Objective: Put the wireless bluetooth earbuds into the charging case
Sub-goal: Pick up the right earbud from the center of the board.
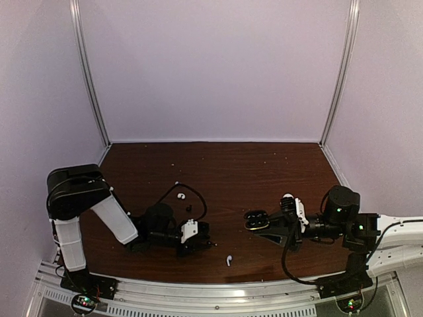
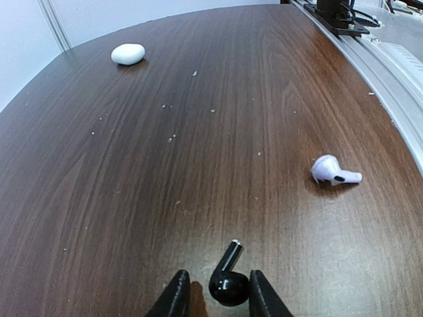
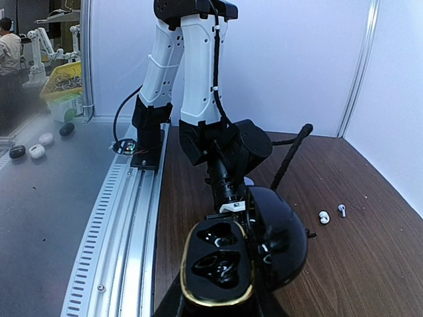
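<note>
no readable text, label or number on anything here

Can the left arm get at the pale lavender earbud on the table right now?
Probably yes: the lavender earbud lies out in the open with nothing in the way. But the left gripper has a black earbud between its jaws.

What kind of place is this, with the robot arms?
Probably a robot lab's test booth: a left arm and a right arm bolted to a metal rail beside a dark wooden table, with plain pale walls around.
</note>
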You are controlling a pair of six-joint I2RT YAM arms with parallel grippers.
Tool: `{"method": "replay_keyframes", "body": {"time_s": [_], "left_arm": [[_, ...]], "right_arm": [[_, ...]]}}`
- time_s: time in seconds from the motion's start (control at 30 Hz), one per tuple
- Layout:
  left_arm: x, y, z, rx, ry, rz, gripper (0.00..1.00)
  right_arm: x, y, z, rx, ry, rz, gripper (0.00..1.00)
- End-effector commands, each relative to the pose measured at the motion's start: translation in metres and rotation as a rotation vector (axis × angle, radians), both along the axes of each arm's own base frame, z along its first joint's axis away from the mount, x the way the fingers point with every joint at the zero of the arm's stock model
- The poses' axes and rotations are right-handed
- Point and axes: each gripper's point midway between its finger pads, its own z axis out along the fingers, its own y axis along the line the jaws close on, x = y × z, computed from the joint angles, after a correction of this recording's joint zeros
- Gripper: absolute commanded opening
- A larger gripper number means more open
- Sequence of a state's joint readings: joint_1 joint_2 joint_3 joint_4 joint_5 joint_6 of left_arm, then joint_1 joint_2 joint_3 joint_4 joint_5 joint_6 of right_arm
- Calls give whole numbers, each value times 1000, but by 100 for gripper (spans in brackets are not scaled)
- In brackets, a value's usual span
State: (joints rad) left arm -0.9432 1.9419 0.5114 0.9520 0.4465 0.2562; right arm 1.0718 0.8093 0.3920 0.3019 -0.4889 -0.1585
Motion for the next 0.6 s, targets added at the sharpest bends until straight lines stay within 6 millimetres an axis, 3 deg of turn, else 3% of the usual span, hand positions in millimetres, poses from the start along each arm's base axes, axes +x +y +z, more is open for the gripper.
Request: {"method": "replay_keyframes", "body": {"time_s": [0.0, 0.3, 0.5, 0.57], "left_arm": [[3, -1, -9, 25, 9, -6, 30], [2, 0, -9, 43, 16, -12, 18], [7, 1, 22, 30, -46, 31, 15], [6, -1, 41, 22, -96, 44, 14]], "right_arm": [[2, 2, 17, 35, -22, -12, 1], [2, 3, 16, 31, -17, -11, 0], [2, 5, 11, 22, 5, -6, 0], [1, 6, 9, 19, 17, 3, 0]]}}
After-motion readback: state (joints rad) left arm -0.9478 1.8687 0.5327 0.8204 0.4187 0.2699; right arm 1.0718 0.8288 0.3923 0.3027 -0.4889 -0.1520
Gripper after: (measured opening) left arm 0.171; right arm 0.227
